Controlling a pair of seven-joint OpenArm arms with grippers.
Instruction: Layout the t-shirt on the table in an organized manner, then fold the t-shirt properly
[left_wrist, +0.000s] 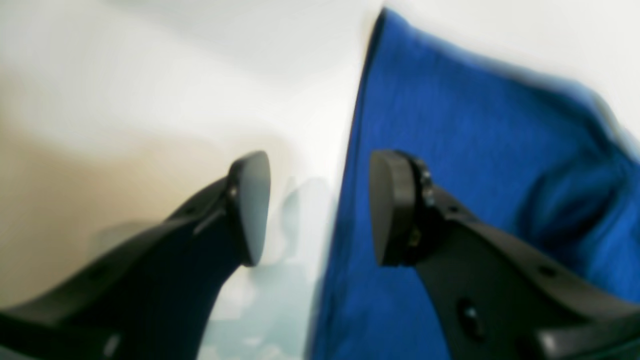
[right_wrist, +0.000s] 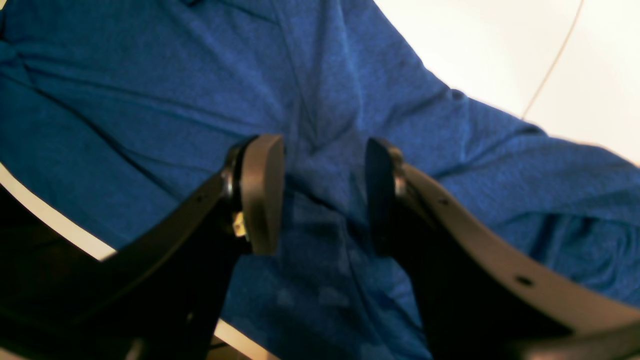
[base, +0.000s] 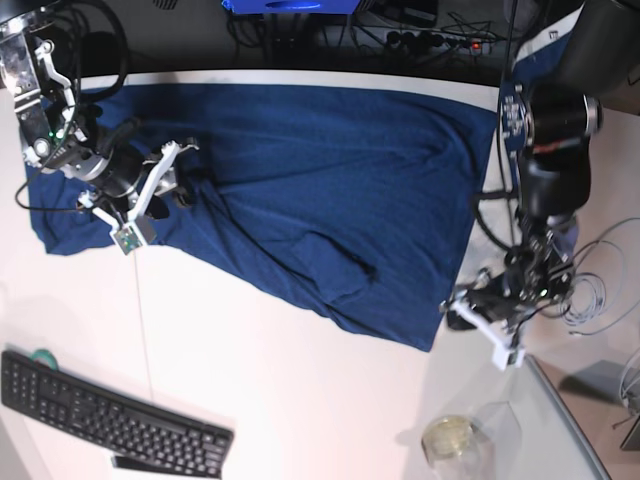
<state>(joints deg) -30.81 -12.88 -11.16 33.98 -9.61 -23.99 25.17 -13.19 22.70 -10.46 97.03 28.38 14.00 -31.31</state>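
The dark blue t-shirt (base: 330, 180) lies spread across the far half of the white table (base: 300, 400), with creases and a ragged lower edge. My right gripper (base: 190, 185) hovers over its left part. In the right wrist view that gripper (right_wrist: 322, 170) is open, with wrinkled t-shirt (right_wrist: 125, 100) fabric below the gap and nothing pinched. My left gripper (base: 458, 305) sits at the shirt's lower right corner. In the left wrist view it (left_wrist: 320, 190) is open and empty, with the t-shirt (left_wrist: 450, 125) edge running just beside one finger and bare table (left_wrist: 200, 75) under the other.
A black keyboard (base: 110, 420) lies at the near left. A clear tray (base: 560, 430) with a round jar (base: 450, 438) stands at the near right. Loose cables (base: 600, 290) hang beside the left arm. A thin seam line (right_wrist: 550, 65) crosses the table.
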